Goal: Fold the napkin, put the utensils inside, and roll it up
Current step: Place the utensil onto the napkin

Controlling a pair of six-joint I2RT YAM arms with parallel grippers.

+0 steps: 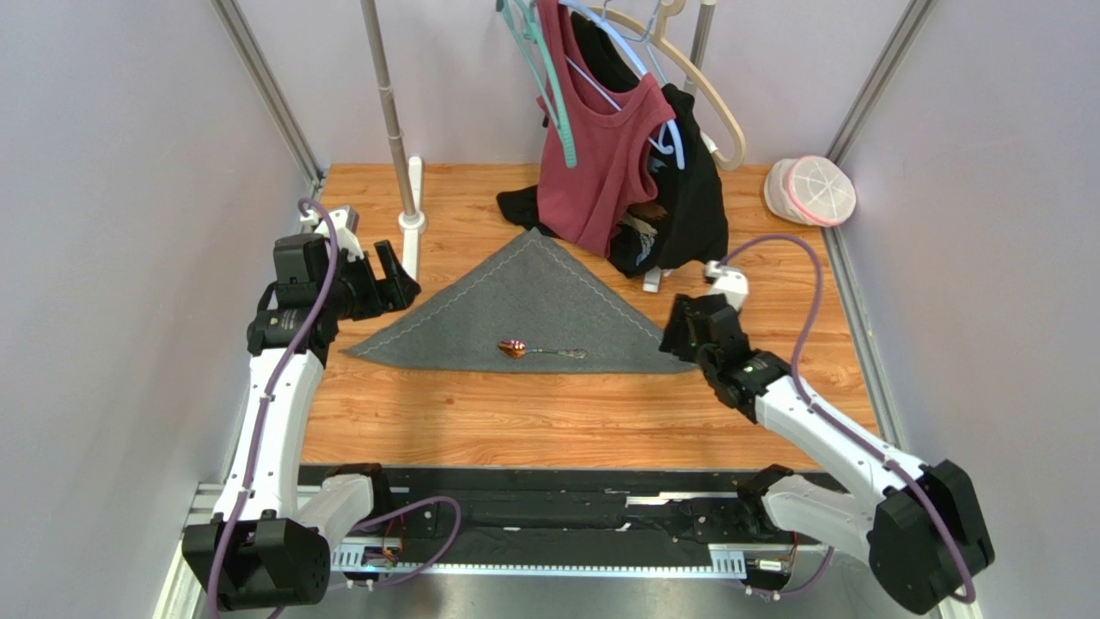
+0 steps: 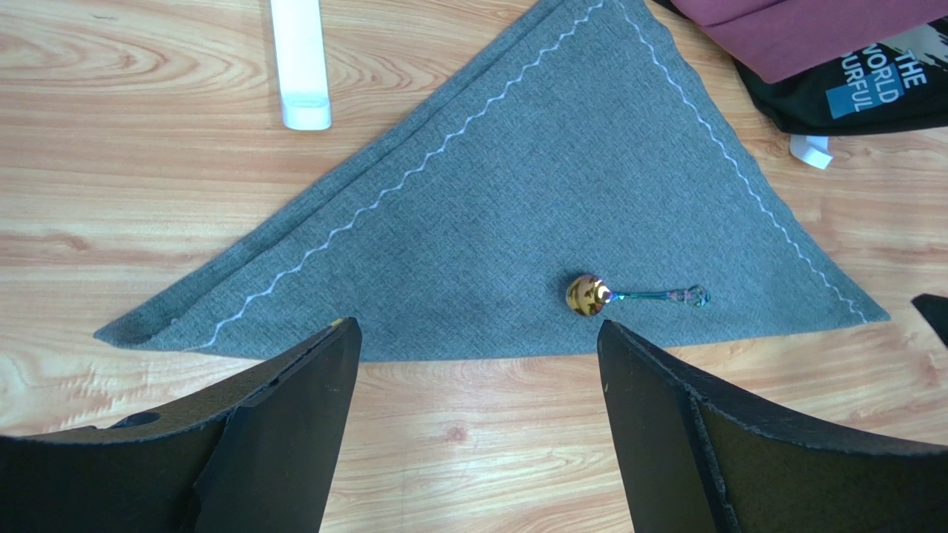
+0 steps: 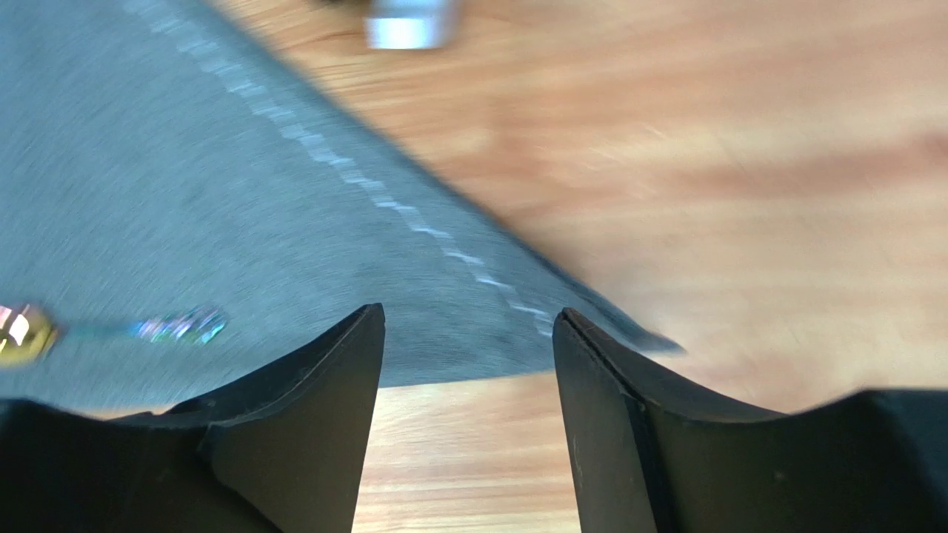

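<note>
The napkin (image 1: 529, 316), folded into a triangle on the bench (image 1: 517, 426), has its right corner just past the right end effector (image 3: 467, 317), jaws apart, empty; the left end effector (image 2: 479, 324), likewise spread, faces the long fold; the spoon (image 2: 590, 294) lies on it beside that fold, likely for rolling inside.

left claw (image 2: 479, 333) gaping; right claw (image 3: 467, 317) parted, empty

Wooden bench (image 1: 555, 419): grey napkin (image 1: 542, 303) folded into a triangle, flat at centre. Black garment (image 1: 700, 213) heaped at far edge. White stand foot (image 1: 412, 222) far left.
</note>
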